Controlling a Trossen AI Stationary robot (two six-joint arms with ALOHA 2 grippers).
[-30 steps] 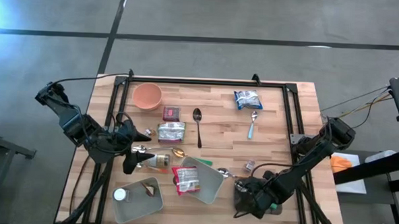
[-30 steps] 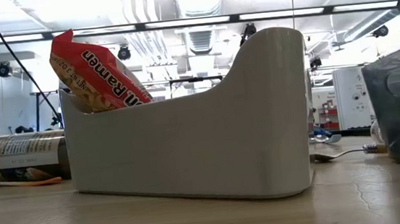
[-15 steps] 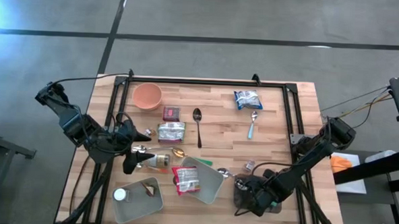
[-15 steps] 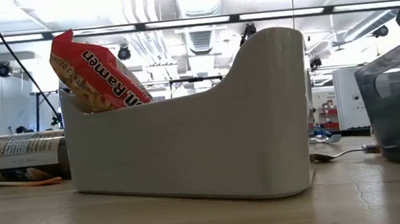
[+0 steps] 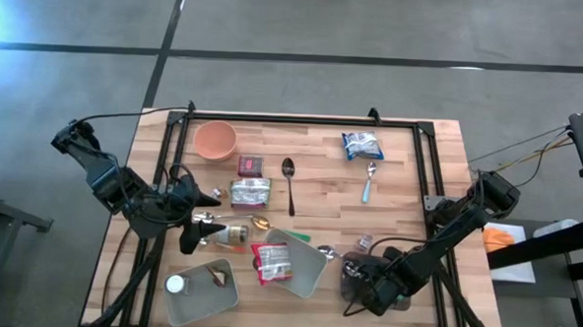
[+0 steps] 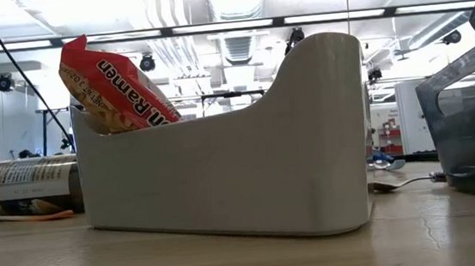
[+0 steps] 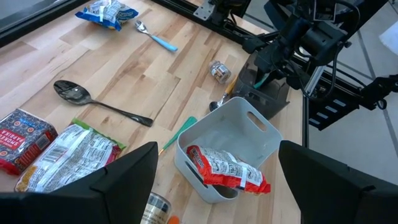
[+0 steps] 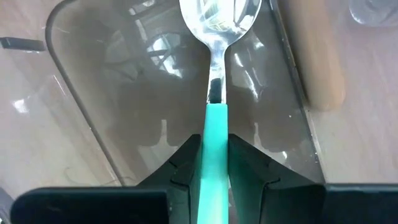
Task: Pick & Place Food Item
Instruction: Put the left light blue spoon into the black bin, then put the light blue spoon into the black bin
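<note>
Spoon (image 8: 214, 74) with the teal handle sits clamped between the right gripper's (image 8: 214, 165) fingers (image 8: 180, 168), bowl end pointing out over a clear dark-tinted container (image 8: 93, 106) below it. From above, that right gripper (image 5: 370, 285) is low over the near right part of the table (image 5: 409, 179), close to the near edge, with the tinted container (image 6: 470, 130) under it.

White bin (image 5: 302, 267) lies just to the left of it, with a red ramen packet (image 5: 272, 261) leaning inside; little gap between bin and gripper. Small clear jar (image 7: 219, 70) lies on its side just beyond the container, on the far side. Another utensil lies on the boards between bin and container, too small to make out.

Left gripper (image 5: 195, 233) hangs with jaws spread wide and nothing in them, over the left-centre clutter: a bottle (image 5: 231, 234) lying on its side, a gold-coloured spoon (image 5: 259, 222), a silver-green packet (image 5: 250, 191) and a dark red packet (image 5: 250, 165).

Farther back: black spoon (image 5: 289, 181) mid-table, orange bowl (image 5: 215, 138) at the far left, blue snack bag (image 5: 361, 144) and a light-blue-handled spoon (image 5: 369, 183) at the far right. Second grey bin (image 5: 207, 290) at the near left corner holds a white-lidded item and something brown.

Open boards are mostly right of centre, between the blue-handled spoon and the right gripper. Black frame rail (image 5: 425, 159) runs along the right and far edges.
</note>
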